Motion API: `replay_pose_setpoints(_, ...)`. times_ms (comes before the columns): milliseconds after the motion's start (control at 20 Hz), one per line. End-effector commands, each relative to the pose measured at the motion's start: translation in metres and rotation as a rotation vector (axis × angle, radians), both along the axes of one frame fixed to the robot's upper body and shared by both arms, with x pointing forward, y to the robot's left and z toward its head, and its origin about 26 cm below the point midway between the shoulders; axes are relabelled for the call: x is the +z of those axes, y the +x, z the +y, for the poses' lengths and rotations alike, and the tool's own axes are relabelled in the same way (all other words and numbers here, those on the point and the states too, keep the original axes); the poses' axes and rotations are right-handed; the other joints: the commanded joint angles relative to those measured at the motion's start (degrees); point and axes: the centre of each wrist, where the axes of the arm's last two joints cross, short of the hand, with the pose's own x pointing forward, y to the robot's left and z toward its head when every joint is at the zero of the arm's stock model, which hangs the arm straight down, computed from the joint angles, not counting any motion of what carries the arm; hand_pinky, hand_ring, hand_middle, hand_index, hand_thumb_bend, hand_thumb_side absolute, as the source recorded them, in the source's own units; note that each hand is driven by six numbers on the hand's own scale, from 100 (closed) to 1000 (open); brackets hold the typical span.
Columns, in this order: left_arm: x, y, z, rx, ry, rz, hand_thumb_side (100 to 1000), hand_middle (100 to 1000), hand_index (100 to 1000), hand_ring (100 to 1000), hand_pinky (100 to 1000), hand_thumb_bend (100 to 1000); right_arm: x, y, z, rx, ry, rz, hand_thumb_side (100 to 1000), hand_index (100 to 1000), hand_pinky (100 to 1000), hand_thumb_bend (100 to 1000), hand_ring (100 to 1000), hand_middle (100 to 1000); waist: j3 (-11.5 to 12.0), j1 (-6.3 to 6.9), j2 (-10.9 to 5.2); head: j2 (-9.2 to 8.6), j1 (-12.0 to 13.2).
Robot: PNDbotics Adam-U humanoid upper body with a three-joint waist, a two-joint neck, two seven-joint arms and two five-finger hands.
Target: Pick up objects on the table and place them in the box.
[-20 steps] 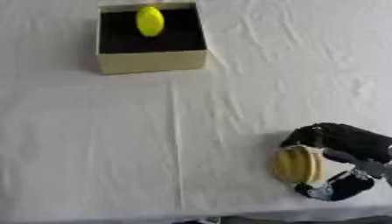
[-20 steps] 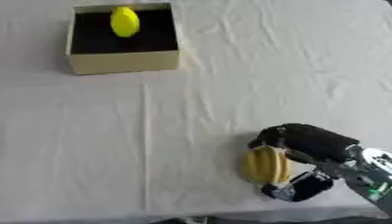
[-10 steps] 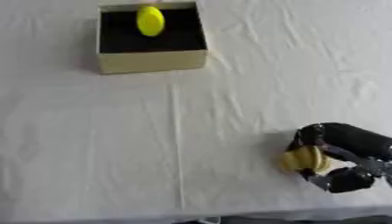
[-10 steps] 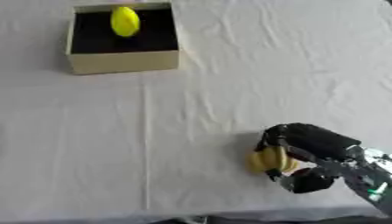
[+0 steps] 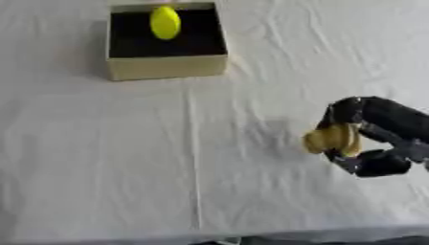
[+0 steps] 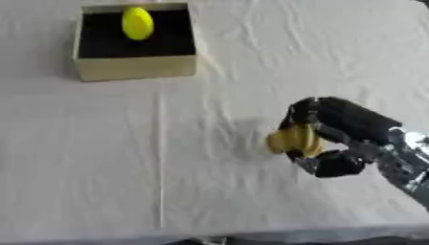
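My right hand [image 6: 335, 139] is over the right side of the table, its black fingers and thumb curled round a dull yellow, ridged object [image 6: 291, 139] that it holds a little above the cloth. A tan cardboard box [image 5: 167, 67] with a black inside stands at the far left of centre. Inside it lies a bright yellow oval object [image 5: 165, 22]. The box is well away from the hand, up and to the left. My left hand shows in neither view.
A white, wrinkled cloth [image 5: 100, 158] covers the whole table. Its front edge runs along the bottom of the views. A crease in the cloth runs from the box toward the front edge.
My right hand has lifted the dull yellow object off the cloth and carried it up and a little toward the back. The box and its bright yellow object have stayed put.
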Motion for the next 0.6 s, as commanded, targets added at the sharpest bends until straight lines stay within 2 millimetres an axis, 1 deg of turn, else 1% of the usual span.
replay_pose_setpoints(50,0.009,-0.001,-0.002,-0.019,0.01,-0.03,721,717,823,818,836,138,0.035,0.003,0.001,0.024,-0.009,-0.069,100,606,769,100,608,567,0.3,-0.03,-0.84,-0.92,0.0)
replay_pose_setpoints(100,0.01,-0.001,-0.003,-0.022,0.01,-0.033,737,717,823,818,836,141,0.048,0.006,0.005,0.032,0.002,-0.096,100,607,770,100,608,568,0.6,-0.07,-0.8,-1.16,0.0)
replay_pose_setpoints(150,0.011,-0.001,-0.003,-0.025,0.011,-0.037,718,717,823,817,836,141,0.061,0.008,0.01,0.041,0.012,-0.12,100,607,772,100,606,569,0.9,-0.12,-0.78,-1.3,0.0)
replay_pose_setpoints(250,0.013,0.0,-0.004,-0.031,0.014,-0.044,717,718,823,818,836,141,0.084,0.01,0.022,0.063,0.033,-0.143,100,608,777,100,601,571,1.5,-0.22,-0.75,-1.56,-0.2)
replay_pose_setpoints(450,0.015,0.001,-0.006,-0.046,0.017,-0.055,715,717,823,818,836,142,0.134,0.012,0.059,0.099,0.075,-0.164,100,614,787,100,593,577,2.8,-0.34,-0.53,-2.24,-1.5)
replay_pose_setpoints(500,0.016,0.001,-0.007,-0.05,0.017,-0.057,715,717,823,818,836,142,0.142,0.017,0.067,0.098,0.086,-0.162,100,615,787,100,592,577,3.1,-0.34,-0.43,-2.42,-1.8)
replay_pose_setpoints(600,0.017,0.001,-0.008,-0.059,0.019,-0.06,717,717,822,817,836,139,0.154,0.036,0.083,0.089,0.113,-0.151,100,618,791,100,590,580,3.9,-0.41,-0.15,-2.96,-2.4)
